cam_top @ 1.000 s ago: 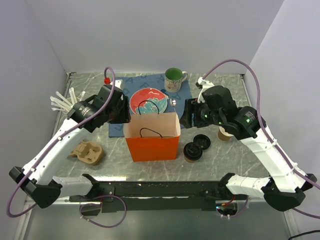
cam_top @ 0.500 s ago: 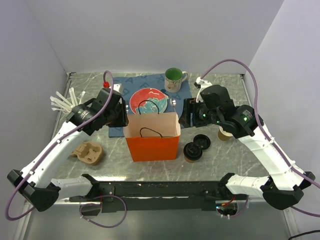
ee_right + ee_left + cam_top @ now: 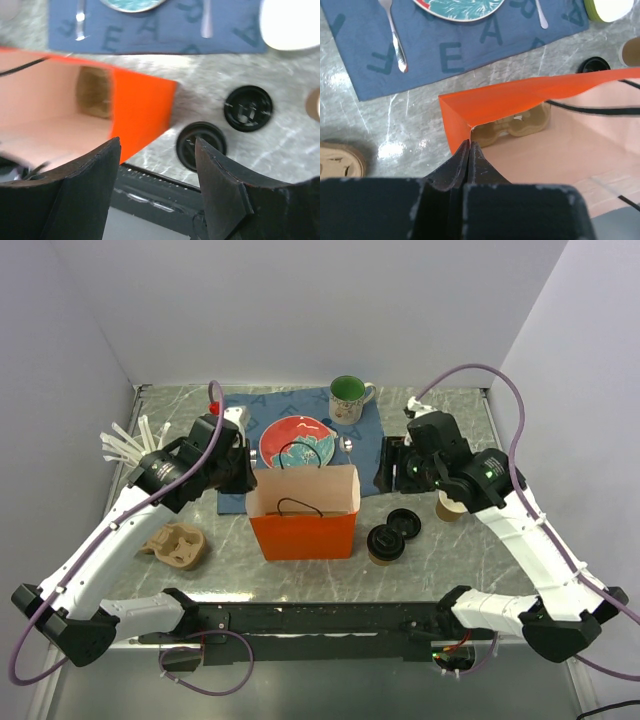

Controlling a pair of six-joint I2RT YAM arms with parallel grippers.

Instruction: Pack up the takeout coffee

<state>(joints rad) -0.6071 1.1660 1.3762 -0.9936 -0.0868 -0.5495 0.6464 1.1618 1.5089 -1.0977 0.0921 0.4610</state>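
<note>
The left gripper [image 3: 469, 145] is pressed shut on the left corner of the orange bag [image 3: 490, 102], and the paper rim is pinched between its fingertips. A cardboard cup carrier [image 3: 522, 125] is seen inside the bag. The right gripper [image 3: 158, 142] is held wide open and empty above the table [image 3: 300, 575], off the bag's right side. The takeout coffee [image 3: 201, 145] is stood upright on the table just right of the bag, with a loose black lid [image 3: 248, 107] set beside it.

Takeout coffee [image 3: 384, 543] right of bag [image 3: 305, 533] — plate [image 3: 285, 435] behind.
</note>
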